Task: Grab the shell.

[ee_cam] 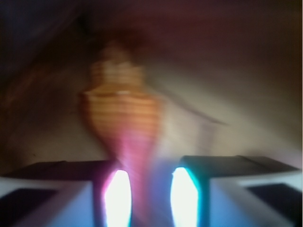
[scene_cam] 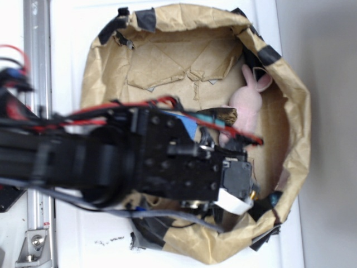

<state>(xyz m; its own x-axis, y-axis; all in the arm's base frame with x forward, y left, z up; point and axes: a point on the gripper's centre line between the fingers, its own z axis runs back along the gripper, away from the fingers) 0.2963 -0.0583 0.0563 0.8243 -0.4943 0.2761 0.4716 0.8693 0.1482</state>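
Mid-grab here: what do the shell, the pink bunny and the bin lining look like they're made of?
The shell: looks hard and fairly glossy, orange-brown with ribbed bands across the wide end; the wrist view is blurred, so natural shell or plastic stays open. The pink bunny: soft plush, judging by its fuzzy matte surface and floppy ears. The bin lining: creased brown paper, matte, held with black tape at the rim.

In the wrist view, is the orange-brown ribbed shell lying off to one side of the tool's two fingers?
No: the orange-brown ribbed shell sits centred ahead, its narrow end running down into the gap between the tool's fingers.
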